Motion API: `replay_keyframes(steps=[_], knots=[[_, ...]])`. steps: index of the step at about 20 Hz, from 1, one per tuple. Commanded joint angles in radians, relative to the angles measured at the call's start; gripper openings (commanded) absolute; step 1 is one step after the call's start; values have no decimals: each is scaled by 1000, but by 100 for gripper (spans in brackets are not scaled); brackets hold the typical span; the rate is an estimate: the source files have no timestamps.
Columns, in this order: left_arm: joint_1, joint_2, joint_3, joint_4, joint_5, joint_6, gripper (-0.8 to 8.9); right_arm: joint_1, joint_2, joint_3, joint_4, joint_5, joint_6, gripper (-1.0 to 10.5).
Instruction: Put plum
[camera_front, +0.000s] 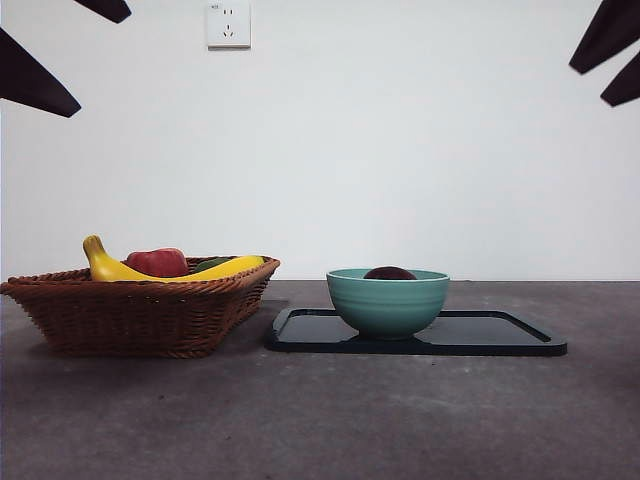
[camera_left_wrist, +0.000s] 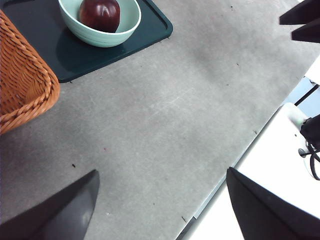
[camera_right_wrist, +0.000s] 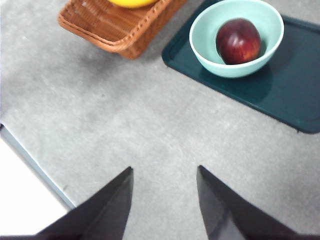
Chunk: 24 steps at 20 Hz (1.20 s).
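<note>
The plum (camera_front: 390, 273), dark maroon and glossy, lies inside the teal bowl (camera_front: 388, 305), only its top showing over the rim in the front view. The bowl stands on a dark tray (camera_front: 500, 335). From the left wrist the plum (camera_left_wrist: 100, 14) fills much of the bowl (camera_left_wrist: 127, 25); the right wrist also shows the plum (camera_right_wrist: 238, 41) in the bowl (camera_right_wrist: 210, 30). My left gripper (camera_left_wrist: 162, 171) and right gripper (camera_right_wrist: 164, 170) both hang open and empty, high above bare table, well away from the bowl.
A wicker basket (camera_front: 140, 310) left of the tray holds a yellow banana (camera_front: 110, 268), a red fruit (camera_front: 158, 262) and something green. Black arm tips show at the front view's top corners. The table's near edge (camera_left_wrist: 220, 185) runs beneath the left gripper.
</note>
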Motion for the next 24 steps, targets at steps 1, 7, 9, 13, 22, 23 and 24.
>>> replay_keyframes(steps=[1, 7, 9, 13, 22, 23, 24], knots=[[-5, 4, 8, 11, 2, -3, 405, 5, -1, 6, 12, -3, 3, 204], [-5, 4, 8, 11, 2, -3, 405, 5, 1, 6, 12, -3, 3, 204], [-5, 4, 8, 11, 2, -4, 404, 5, 1, 6, 12, -3, 3, 204], [-7, 6, 8, 45, 2, -19, 404, 5, 1, 6, 12, -3, 3, 204], [-56, 269, 172, 217, -101, -49, 405, 5, 1, 6, 12, -3, 16, 204], [-61, 330, 220, 218, -118, -35, 405, 5, 1, 6, 12, -3, 16, 204], [-66, 392, 272, 219, -132, -32, 405, 5, 1, 6, 12, -3, 16, 204]])
